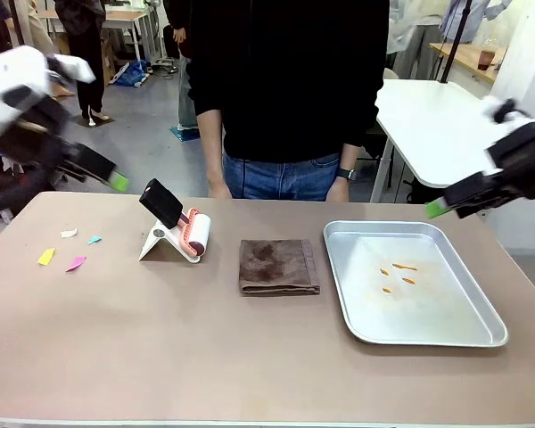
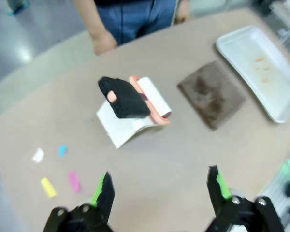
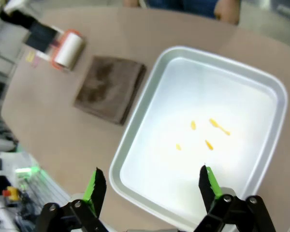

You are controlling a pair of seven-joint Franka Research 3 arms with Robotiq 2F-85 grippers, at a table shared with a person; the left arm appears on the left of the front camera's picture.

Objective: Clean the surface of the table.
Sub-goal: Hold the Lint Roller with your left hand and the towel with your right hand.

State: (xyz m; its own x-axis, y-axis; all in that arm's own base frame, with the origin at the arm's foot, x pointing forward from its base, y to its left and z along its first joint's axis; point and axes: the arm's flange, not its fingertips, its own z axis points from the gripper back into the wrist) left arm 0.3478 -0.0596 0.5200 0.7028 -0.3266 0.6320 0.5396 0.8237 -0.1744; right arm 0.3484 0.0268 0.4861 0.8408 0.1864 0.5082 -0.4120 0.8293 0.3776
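step: pre-grasp | left claw [image 2: 159,180] wide, empty; right claw [image 3: 151,175] wide, empty | paper scraps [image 1: 76,263] left on worktop [image 1: 205,348] | next, likely: left claw to lint roller [image 1: 194,234] handle

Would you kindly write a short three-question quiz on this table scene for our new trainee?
1. True or false: the brown cloth lies between the lint roller and the metal tray.
2. The orange smears are: A on the cloth, B in the tray, C on the roller.
3. How many paper scraps lie on the table?
Key: 1 true; 2 B; 3 four.
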